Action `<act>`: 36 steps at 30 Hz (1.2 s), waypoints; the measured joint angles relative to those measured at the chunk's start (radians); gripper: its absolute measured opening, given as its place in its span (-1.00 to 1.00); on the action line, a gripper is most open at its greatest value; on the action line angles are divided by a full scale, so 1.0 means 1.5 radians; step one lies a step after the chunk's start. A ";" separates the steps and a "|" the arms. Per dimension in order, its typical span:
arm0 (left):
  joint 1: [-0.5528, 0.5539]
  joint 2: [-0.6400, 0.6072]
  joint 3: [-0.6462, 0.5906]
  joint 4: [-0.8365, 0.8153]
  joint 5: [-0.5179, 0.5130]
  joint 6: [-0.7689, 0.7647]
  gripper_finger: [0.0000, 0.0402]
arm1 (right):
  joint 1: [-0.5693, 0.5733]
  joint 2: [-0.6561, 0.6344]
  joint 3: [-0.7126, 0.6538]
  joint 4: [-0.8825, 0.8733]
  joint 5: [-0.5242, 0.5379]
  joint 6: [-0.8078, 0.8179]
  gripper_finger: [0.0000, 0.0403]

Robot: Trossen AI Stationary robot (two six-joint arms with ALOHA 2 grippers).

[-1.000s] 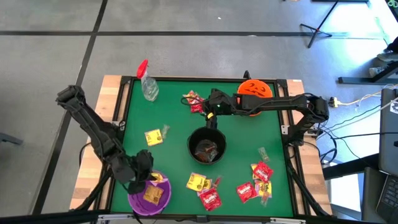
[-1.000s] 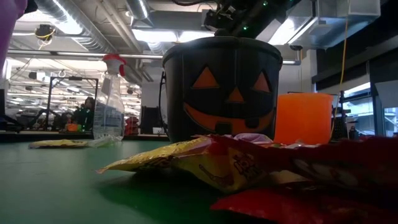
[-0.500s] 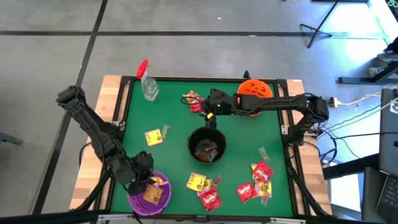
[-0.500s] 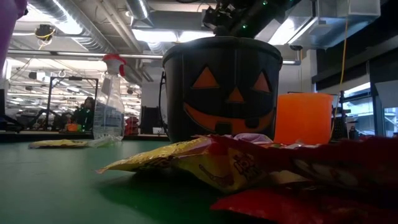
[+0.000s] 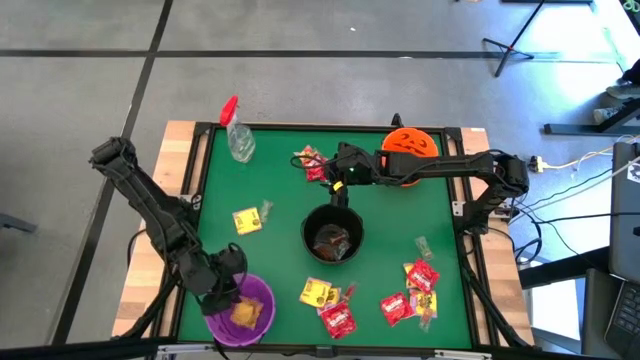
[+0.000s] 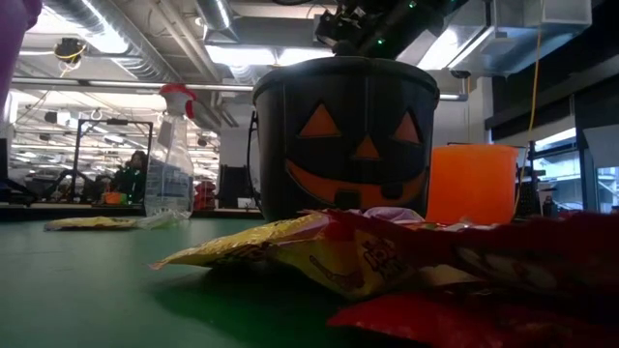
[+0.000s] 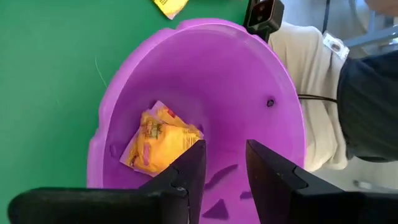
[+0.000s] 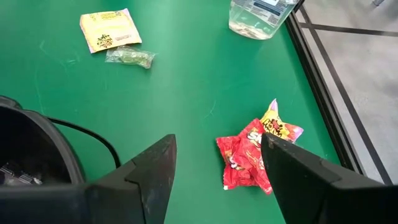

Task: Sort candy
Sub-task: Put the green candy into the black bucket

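My left pincer [image 7: 221, 163] hangs over the purple bowl [image 5: 262, 292] at the near left corner of the green worktop [image 5: 270, 180], fingers parted with nothing between them. Inside the bowl lie two yellow candy packets, one overlapping the other, crumpled, flat on the bowl's floor. My left arm [image 5: 150, 205] reaches in from the worktop's left edge, bent at the elbow, the wrist turned down toward the bowl.

My right pincer [image 8: 216, 163] is spread wide and empty, held above the worktop beyond the black pumpkin pail [image 5: 332, 235], between that pail and the orange pumpkin bowl [image 5: 411, 143]. My right arm [image 5: 450, 165] stretches nearly straight across from the right edge. Just ahead of it lies a red packet [image 8: 244, 160] touching a yellow-and-pink one [image 8: 278, 127], both flat.

Another yellow packet [image 5: 246, 221] lies flat left of the black pail, a small clear wrapper [image 5: 265, 210] beside it. More red and yellow packets [image 5: 412, 293] cluster near the front right, and others [image 5: 328, 303] lie just in front of the pail. The spray bottle [image 5: 237, 133] rests at the far left.
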 joint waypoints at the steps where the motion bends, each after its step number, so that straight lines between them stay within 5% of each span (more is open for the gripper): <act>1: 0.002 -0.004 0.000 -0.001 -0.001 -0.001 -0.49 | 0.000 0.000 0.000 0.000 0.000 0.000 0.16; 10: 0.077 -0.064 0.000 -0.049 -0.068 0.105 -0.49 | 0.007 -0.031 -0.001 -0.039 0.000 -0.012 0.16; 18: 0.260 -0.083 0.000 -0.155 -0.106 0.285 -0.49 | 0.010 -0.130 -0.001 -0.098 -0.063 -0.016 0.16; 28: 0.484 -0.032 -0.001 -0.168 -0.036 0.430 -0.49 | 0.009 -0.279 -0.153 -0.002 -0.087 0.001 0.16; 36: 0.576 0.051 -0.019 -0.162 0.036 0.513 -0.37 | 0.009 -0.348 -0.256 0.051 -0.068 0.046 0.16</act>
